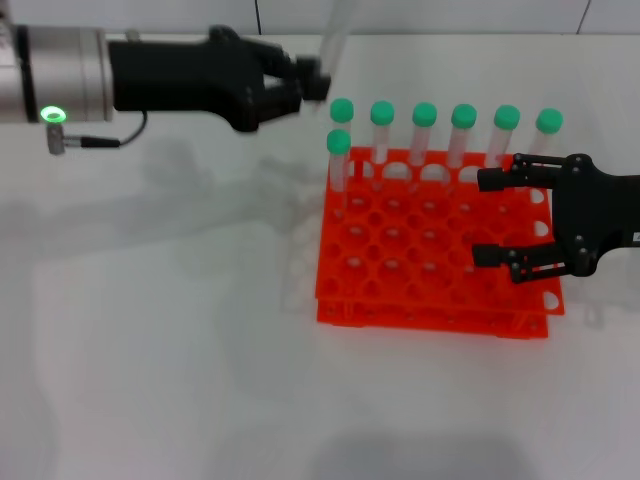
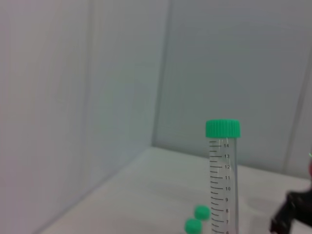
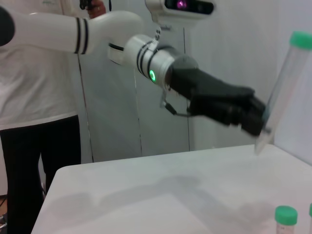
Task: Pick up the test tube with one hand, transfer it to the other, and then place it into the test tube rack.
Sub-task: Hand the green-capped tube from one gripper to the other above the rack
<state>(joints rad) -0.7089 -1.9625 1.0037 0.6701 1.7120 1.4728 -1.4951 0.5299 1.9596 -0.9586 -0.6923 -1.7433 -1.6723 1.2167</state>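
Note:
My left gripper (image 1: 312, 85), black on a silver arm with a green ring, is shut on the lower end of the test tube (image 1: 334, 38). It holds the tube in the air behind the rack's back left corner. The tube tilts upward, and its green cap is cut off in the head view. The same tube (image 3: 280, 92) shows in the right wrist view, and it stands close in the left wrist view (image 2: 223, 170). The orange test tube rack (image 1: 430, 318) stands at centre right. Over the rack's right edge my right gripper (image 1: 487, 218) hovers, open and holding nothing.
Several green-capped tubes (image 1: 424, 130) stand in the rack's back row, and one more (image 1: 339, 160) stands in the second row at the left. White table surrounds the rack. A wall runs close behind it.

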